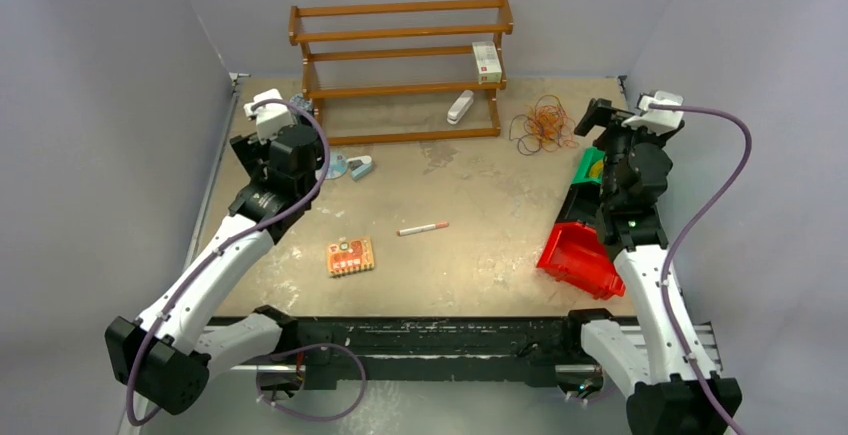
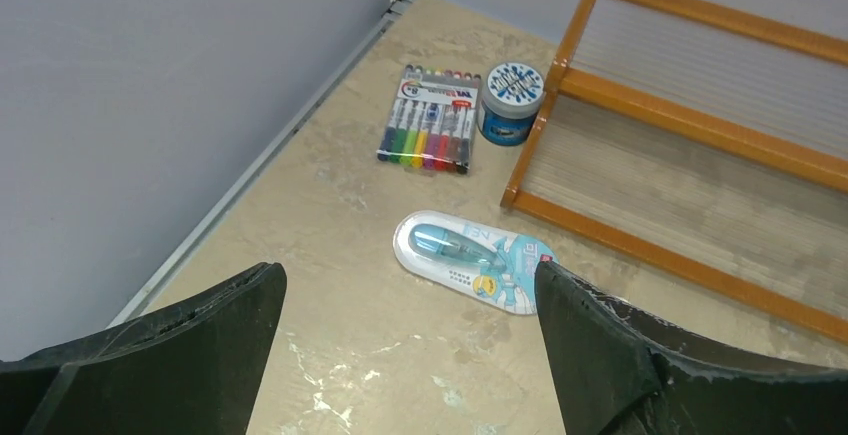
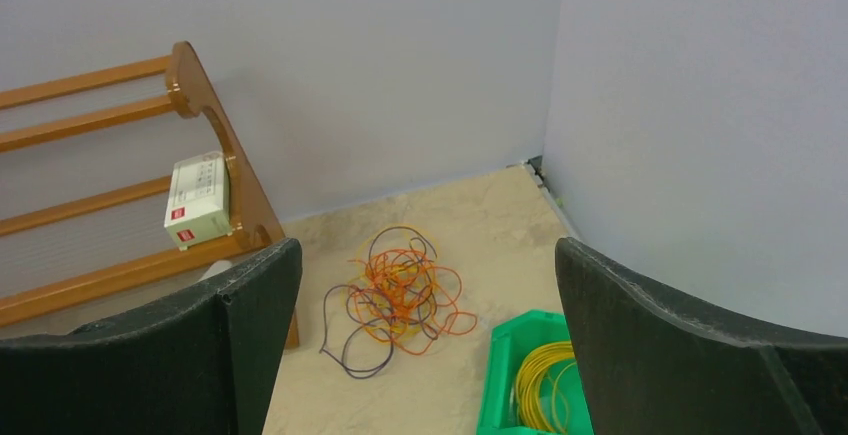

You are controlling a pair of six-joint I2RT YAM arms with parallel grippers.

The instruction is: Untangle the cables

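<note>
The cables (image 1: 543, 123) are a loose tangle of orange, yellow and dark thin wire loops on the table at the back right, next to the rack's right end. In the right wrist view the cables (image 3: 400, 295) lie ahead between my fingers, not touched. My right gripper (image 1: 600, 115) (image 3: 428, 250) is open and empty, just right of the tangle and above it. A yellow wire coil (image 3: 545, 385) lies in a green bin (image 3: 500, 355) under this gripper. My left gripper (image 2: 407, 273) is open and empty at the far left, away from the cables.
A wooden rack (image 1: 400, 55) stands at the back with a white box (image 1: 486, 60) on a shelf. The green bin (image 1: 592, 165) and a red bin (image 1: 580, 255) sit by the right arm. A marker pack (image 2: 430, 120), blue tub (image 2: 510, 103) and correction tape pack (image 2: 475, 260) lie near the left gripper. A pen (image 1: 423, 227) and an orange card (image 1: 350, 256) lie mid-table.
</note>
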